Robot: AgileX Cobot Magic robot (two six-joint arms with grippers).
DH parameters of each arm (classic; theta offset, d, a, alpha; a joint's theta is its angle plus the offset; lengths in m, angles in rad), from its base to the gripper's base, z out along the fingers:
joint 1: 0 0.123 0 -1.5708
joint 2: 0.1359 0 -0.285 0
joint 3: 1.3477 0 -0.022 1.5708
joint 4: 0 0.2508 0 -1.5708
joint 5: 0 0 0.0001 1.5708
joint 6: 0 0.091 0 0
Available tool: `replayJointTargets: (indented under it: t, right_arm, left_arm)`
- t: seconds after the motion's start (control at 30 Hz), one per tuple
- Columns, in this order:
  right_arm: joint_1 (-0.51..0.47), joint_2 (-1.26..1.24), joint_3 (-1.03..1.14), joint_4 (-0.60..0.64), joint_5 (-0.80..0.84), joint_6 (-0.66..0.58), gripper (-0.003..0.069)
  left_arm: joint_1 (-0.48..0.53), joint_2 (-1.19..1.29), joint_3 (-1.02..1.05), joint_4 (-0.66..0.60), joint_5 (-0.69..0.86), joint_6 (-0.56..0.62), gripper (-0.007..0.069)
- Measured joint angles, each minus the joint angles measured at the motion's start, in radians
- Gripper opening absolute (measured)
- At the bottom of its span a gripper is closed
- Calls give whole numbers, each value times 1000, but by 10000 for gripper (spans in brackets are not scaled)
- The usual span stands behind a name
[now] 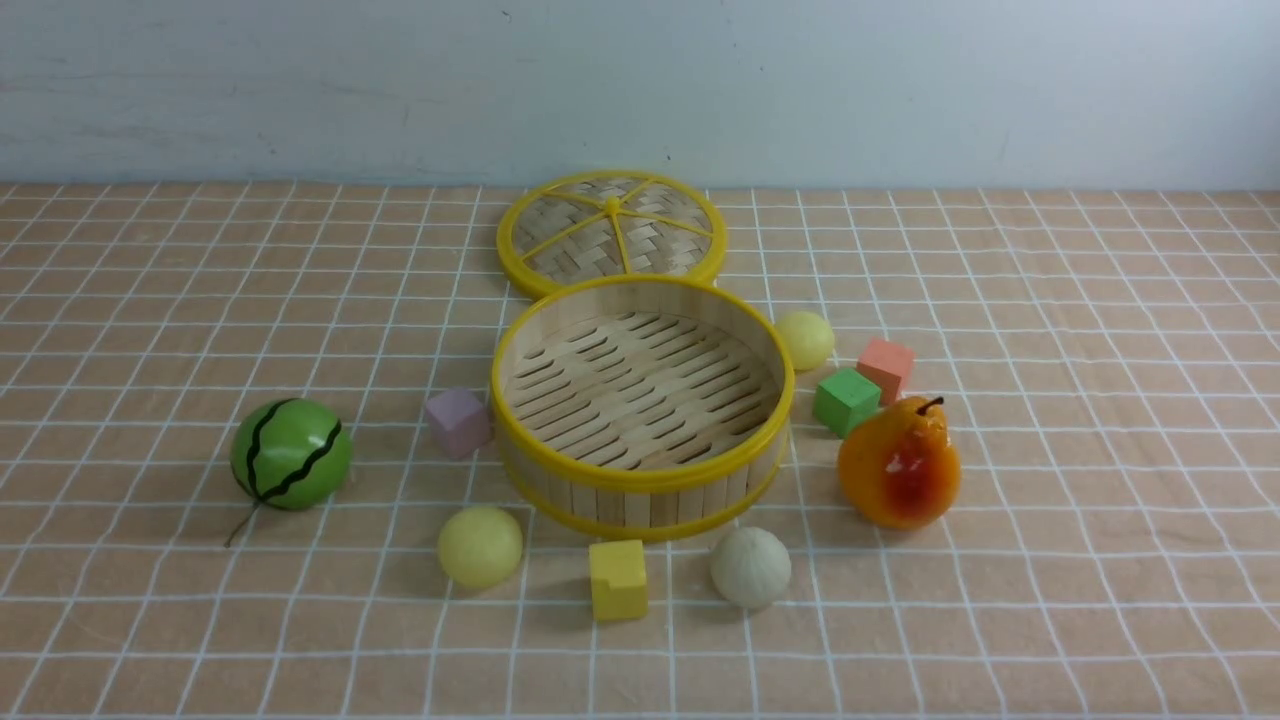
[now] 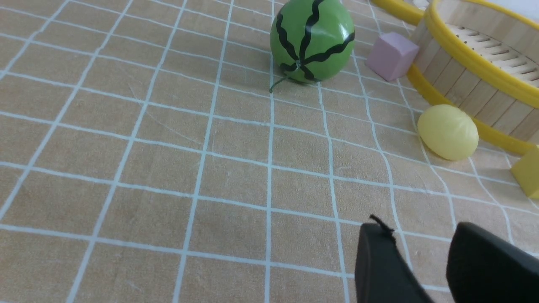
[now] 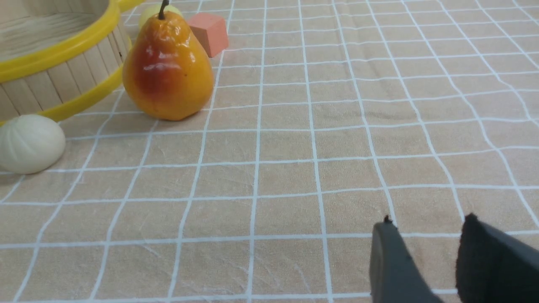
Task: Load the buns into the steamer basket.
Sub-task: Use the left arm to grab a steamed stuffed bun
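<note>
Buns [image 1: 480,546] [image 1: 750,567] [image 1: 804,339] are all lying on the desk [image 1: 1050,300], outside the steamer basket [image 1: 640,478]. One yellow one and the white one are sitting near its front, with a yellow block [image 1: 618,578] between them. The other yellow one is sitting just beside its right side. The left tool [image 2: 420,235] and the right tool [image 3: 427,225] are both hanging spread apart over the desk, pinching nothing.

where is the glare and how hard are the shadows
Front view: even light, soft faint shadows, small highlight on the pear. Left wrist view: white glare spots on the watermelon ball. Right wrist view: broad glare patches on the pear.
</note>
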Motion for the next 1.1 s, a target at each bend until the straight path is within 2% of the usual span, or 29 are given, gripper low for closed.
replayJointTargets:
  t: [0.13,0.2,0.37,0.43,0.5,0.57,0.7,0.77,0.87,0.97,1.1]
  right_arm:
    - [0,0,0,0,0,0,239]
    - [0,0,0,0,0,0,239]
    - [0,0,0,0,0,0,239]
    - [0,0,0,0,0,0,239]
    - [0,0,0,0,0,0,239]
    - [0,0,0,0,0,0,239]
    - [0,0,0,0,0,0,239]
    - [0,0,0,0,0,0,239]
    - [0,0,0,0,0,0,239]
    - [0,0,0,0,0,0,239]
    - [0,0,0,0,0,0,239]
  left_arm:
    - [0,0,0,-2,-10,0,237]
    - [0,0,0,-45,-45,-13,237]
    - [0,0,0,-384,-186,-175,237]
    - [0,0,0,-480,-236,-205,237]
    - [0,0,0,-541,-296,-220,229]
    - [0,0,-13,-568,-293,-226,202]
    - [-19,16,-175,-537,-94,-118,48]
    - [-26,101,-300,-472,62,-35,-13]
    - [-26,294,-446,-364,266,4,-13]
    - [-26,594,-629,-221,497,18,-13]
    - [-30,920,-777,-103,603,46,-13]
